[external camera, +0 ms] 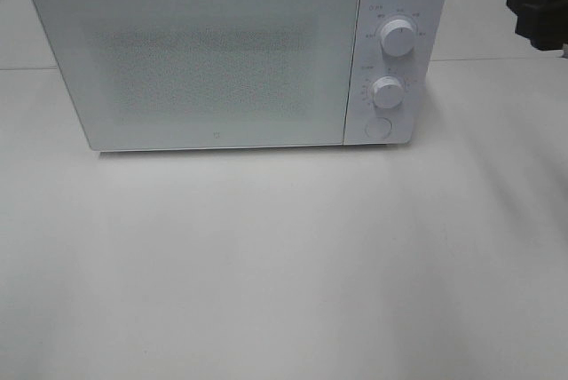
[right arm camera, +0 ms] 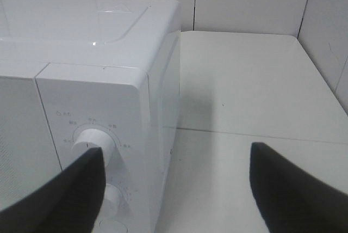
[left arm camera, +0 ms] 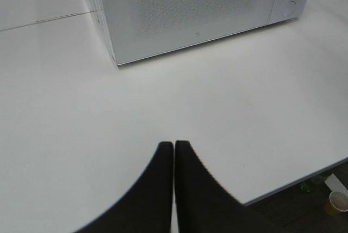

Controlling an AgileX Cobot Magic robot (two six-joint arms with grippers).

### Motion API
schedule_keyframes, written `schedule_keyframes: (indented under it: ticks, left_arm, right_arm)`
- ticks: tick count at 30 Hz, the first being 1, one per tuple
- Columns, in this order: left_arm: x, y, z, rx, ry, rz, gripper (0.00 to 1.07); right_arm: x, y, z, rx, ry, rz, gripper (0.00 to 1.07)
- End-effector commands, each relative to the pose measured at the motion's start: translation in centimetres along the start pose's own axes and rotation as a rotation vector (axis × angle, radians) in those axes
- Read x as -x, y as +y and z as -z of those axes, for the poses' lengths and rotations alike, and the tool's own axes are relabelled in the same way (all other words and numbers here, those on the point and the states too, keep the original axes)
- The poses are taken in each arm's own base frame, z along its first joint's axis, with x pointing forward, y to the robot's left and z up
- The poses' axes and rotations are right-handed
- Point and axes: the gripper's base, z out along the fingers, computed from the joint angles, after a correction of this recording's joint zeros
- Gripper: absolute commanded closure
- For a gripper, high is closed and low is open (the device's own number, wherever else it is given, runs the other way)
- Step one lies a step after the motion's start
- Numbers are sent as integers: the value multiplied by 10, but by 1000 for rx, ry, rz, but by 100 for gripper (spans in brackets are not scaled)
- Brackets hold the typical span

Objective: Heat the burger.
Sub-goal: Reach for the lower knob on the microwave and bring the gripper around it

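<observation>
White microwave [external camera: 204, 60] stands at the rear of the white table [external camera: 284, 265], door closed flush, mesh window opaque. Control panel on its right side carries an upper knob [external camera: 397, 38], a lower knob [external camera: 388, 91] and a round button [external camera: 378, 129] below them. The burger is not visible in any view; its position cannot be determined. Left gripper [left arm camera: 174, 145] is closed, fingers pressed together with nothing between them, above bare table well in front of the microwave. Right gripper [right arm camera: 176, 147] is wide open, gripping nothing, raised near the microwave's right front corner, one finger [right arm camera: 81, 178] in front of the upper knob in the wrist view; contact cannot be confirmed
</observation>
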Motion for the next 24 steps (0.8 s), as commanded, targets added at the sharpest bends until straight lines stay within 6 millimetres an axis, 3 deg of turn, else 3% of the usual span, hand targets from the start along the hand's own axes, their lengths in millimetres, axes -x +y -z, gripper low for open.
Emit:
schedule_keyframes:
  ticks: [1, 4, 14, 24]
  left_arm:
    - [-1, -1, 2, -3, -26, 5, 106]
    - [-1, -1, 2, -3, -26, 5, 106]
    - [-1, -1, 2, -3, -26, 5, 106]
    - [-1, -1, 2, -1, -25, 4, 106]
  right_arm:
    - [-1, 0, -11, 2, -48, -10, 39]
    - [-11, 0, -27, 3, -53, -12, 39]
    - [-36, 0, -50, 4, 6, -30, 39]
    - [-46, 38, -54, 117, 24, -38, 39]
